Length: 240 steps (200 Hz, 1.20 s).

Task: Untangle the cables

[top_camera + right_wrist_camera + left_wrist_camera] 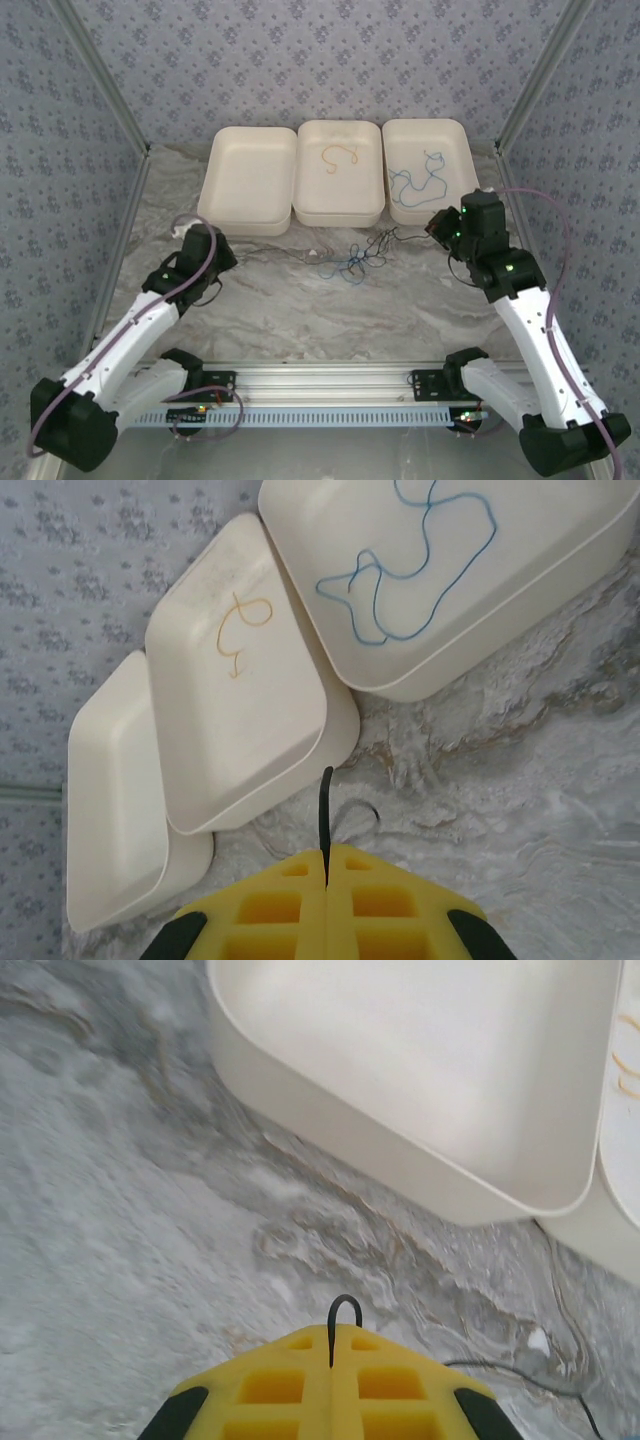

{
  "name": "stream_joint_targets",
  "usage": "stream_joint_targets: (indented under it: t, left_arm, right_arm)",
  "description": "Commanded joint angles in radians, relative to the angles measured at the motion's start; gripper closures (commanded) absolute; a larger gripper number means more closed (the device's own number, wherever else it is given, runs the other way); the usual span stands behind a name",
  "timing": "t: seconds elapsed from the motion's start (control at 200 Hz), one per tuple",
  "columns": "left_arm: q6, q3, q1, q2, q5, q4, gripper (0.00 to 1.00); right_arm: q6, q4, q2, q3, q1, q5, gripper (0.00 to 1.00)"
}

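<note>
Pinching a black cable [343,1307] between clenched tips, the left claw [332,1338] is hanging over the worktop [120,1220], just off the near corner of the left tray [420,1060]. The right claw [327,858] is likewise clamping a black strand [324,800] in front of the right tray. Between them, mid-worktop, a tangle [350,262] of blue and black cables is lying. Its strands are too fine to count, and I cannot tell whether both claws are holding the same cable. Three trays are lining the far edge, the middle one holding one orange cable [340,155] and the right tray [460,140] one blue cable [420,180]. The cables are looking light, limp and thin, likely snagging at knots, so taking free ends and drawing them apart gently seems wisest.
</note>
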Motion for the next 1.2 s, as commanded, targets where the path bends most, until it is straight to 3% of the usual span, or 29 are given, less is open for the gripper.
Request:
stream_joint_targets:
  t: [0.0,0.11,0.19,0.315,0.375,0.465,0.55,0.814,0.994,1.109,1.194]
  left_arm:
    - [0.042,0.020,0.047,0.002,-0.017,-0.122,1.00]
    - [0.042,-0.013,0.061,0.011,0.042,-0.071,1.00]
    - [0.052,-0.035,0.055,0.039,0.159,0.027,1.00]
    - [0.063,-0.046,-0.037,0.124,0.306,0.221,0.96]
    - [0.090,-0.021,-0.114,0.171,0.316,0.277,0.87]
    - [0.112,0.032,-0.201,0.217,0.276,0.287,0.52]
    - [0.131,0.050,-0.267,0.189,0.225,0.304,0.37]
    - [0.266,-0.003,-0.459,0.047,0.301,0.540,0.28]
    - [0.240,-0.016,-0.475,0.137,0.323,0.720,0.21]
    - [0.233,0.032,-0.481,0.236,0.399,0.811,0.23]
    - [0.261,0.049,-0.517,0.276,0.395,0.836,0.24]
  right_arm:
    - [-0.038,-0.010,0.009,0.103,-0.032,-0.009,1.00]
    - [-0.056,-0.006,0.032,0.196,-0.038,-0.022,1.00]
    - [-0.066,0.015,0.051,0.236,-0.033,-0.066,1.00]
    - [-0.101,0.037,0.134,0.299,0.032,-0.158,1.00]
    - [-0.125,0.017,0.182,0.330,0.096,-0.165,1.00]
    - [-0.138,0.027,0.214,0.328,0.183,-0.129,1.00]
    - [-0.141,0.034,0.233,0.323,0.237,-0.101,1.00]
    - [-0.153,0.021,0.279,0.355,0.286,-0.092,1.00]
    - [-0.152,0.023,0.291,0.383,0.304,-0.114,1.00]
    - [-0.147,0.014,0.289,0.393,0.307,-0.111,1.00]
    - [-0.145,0.006,0.290,0.399,0.312,-0.108,1.00]
